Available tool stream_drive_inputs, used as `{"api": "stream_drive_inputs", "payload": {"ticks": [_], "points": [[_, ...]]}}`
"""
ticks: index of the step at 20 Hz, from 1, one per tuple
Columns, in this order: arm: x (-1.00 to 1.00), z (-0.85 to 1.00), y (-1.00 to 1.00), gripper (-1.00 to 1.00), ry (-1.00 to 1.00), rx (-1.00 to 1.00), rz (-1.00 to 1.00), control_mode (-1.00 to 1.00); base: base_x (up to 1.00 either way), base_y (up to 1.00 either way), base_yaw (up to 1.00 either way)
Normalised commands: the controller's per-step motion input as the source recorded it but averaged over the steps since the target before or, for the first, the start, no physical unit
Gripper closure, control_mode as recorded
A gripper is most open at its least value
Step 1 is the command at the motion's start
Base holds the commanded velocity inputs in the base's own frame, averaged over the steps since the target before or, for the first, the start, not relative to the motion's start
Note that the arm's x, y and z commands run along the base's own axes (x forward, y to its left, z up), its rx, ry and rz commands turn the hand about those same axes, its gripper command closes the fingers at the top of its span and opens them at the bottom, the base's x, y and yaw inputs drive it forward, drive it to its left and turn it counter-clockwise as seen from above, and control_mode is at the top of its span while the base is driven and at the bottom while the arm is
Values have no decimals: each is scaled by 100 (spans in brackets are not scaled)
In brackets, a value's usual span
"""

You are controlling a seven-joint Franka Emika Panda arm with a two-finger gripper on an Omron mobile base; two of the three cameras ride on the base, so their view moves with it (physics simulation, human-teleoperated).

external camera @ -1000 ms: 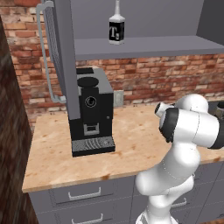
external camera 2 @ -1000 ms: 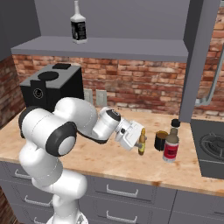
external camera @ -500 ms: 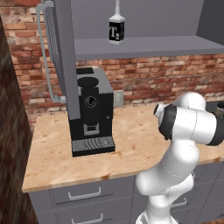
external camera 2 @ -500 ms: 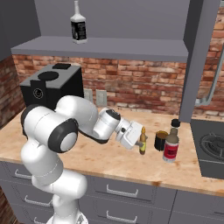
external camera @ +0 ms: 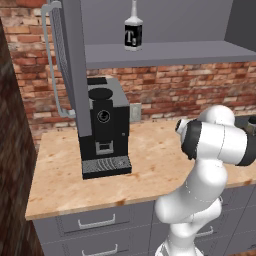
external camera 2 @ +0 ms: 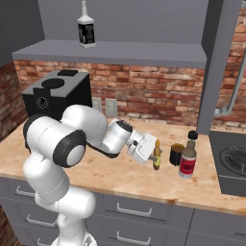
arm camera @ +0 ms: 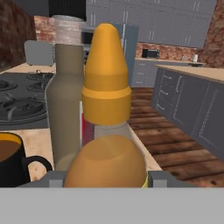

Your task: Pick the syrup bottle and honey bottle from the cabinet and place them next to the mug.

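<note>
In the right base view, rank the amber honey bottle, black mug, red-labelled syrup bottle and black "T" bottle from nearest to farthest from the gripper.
1. Amber honey bottle, at the gripper, on the counter.
2. Black mug, just beyond, toward the stove.
3. Red-labelled syrup bottle, beside the mug, a little farther.
4. Black "T" bottle, up on the cabinet shelf.

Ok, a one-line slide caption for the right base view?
Gripper sets honey bottle on the counter beside mug and syrup bottle.
</note>
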Motion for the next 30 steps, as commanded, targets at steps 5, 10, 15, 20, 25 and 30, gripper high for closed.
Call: {"api": "stream_drive_inputs", "payload": {"ticks": [5, 10, 15, 20, 25, 30], "points": [[0, 0, 0, -100, 0, 0, 0, -100, 0, 0, 0], [0, 0, 0, -100, 0, 0, 0, -100, 0, 0, 0], [0, 0, 0, -100, 0, 0, 0, -100, 0, 0, 0], [0, 4, 2, -100, -1, 0, 0, -100, 0, 0, 0], [0, 63, 29, -100, -11, 0, 0, -100, 0, 0, 0], [-19, 78, 32, -100, -9, 0, 1, -100, 0, 0, 0]]}}
